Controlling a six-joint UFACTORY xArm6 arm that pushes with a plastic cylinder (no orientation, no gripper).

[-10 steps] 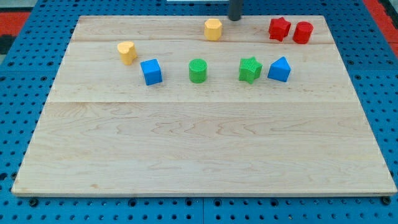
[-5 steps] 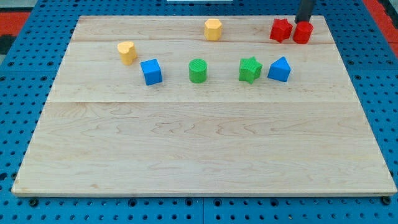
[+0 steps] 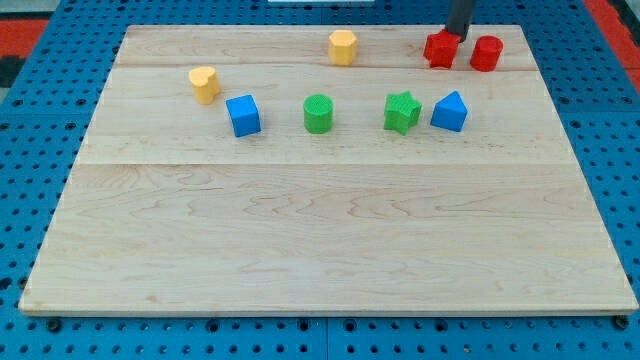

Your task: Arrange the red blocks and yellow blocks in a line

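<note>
My tip [image 3: 457,36] is at the view's top right, touching the upper right side of the red star block [image 3: 440,49]. The red cylinder [image 3: 486,53] stands just right of the tip, a small gap from the star. A yellow hexagonal block [image 3: 342,47] sits near the top edge, left of the star. A yellow heart-shaped block [image 3: 204,84] sits further left and lower.
A row across the upper board: blue cube [image 3: 243,115], green cylinder [image 3: 318,113], green star [image 3: 401,111], blue pentagon-like block [image 3: 449,111]. The wooden board [image 3: 320,230] lies on a blue pegboard.
My tip swung from the top middle to the right behind the red cylinder, then back left to the red star. The red star has shifted a little to the left.
</note>
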